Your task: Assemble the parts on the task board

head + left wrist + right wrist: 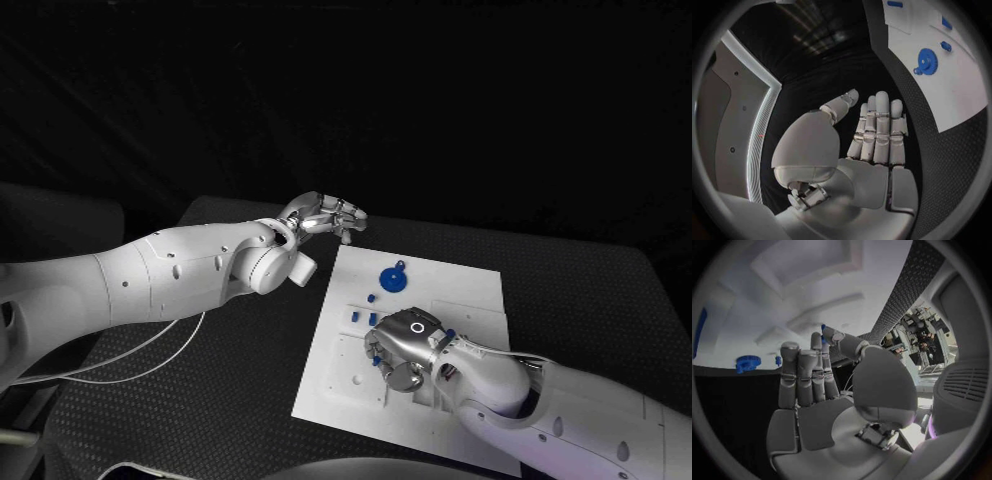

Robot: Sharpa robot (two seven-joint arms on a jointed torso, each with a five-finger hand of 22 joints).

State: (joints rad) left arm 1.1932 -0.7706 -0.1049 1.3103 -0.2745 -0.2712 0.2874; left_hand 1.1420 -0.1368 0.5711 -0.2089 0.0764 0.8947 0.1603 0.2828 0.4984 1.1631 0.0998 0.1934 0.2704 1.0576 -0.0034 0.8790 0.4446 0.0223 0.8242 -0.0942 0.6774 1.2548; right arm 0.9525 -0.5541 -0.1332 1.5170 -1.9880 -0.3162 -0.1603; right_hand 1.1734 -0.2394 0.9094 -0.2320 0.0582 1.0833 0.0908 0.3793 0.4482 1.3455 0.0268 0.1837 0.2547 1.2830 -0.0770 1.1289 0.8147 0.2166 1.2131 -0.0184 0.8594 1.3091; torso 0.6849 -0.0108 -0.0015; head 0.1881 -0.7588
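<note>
The white task board [462, 300] lies in the middle of the table. A blue gear [394, 275] rests near its far edge, and small blue parts [372, 320] lie just nearer than it. My right hand [405, 343] is low over the board's middle; its thumb tip and a fingertip pinch a small blue part [824, 328], which is mostly hidden. My left hand [326, 214] hovers beyond the board's far left corner, fingers partly curled and holding nothing [876, 135]. The left wrist view shows the gear [927, 61] and the board [954, 95]; the gear [747, 362] also appears past my right fingers.
The board has raised blocks and recesses [811, 315] around my right hand. Black textured table [231, 400] surrounds the board, with free room to its left. A thin white cable [130, 365] trails below my left arm.
</note>
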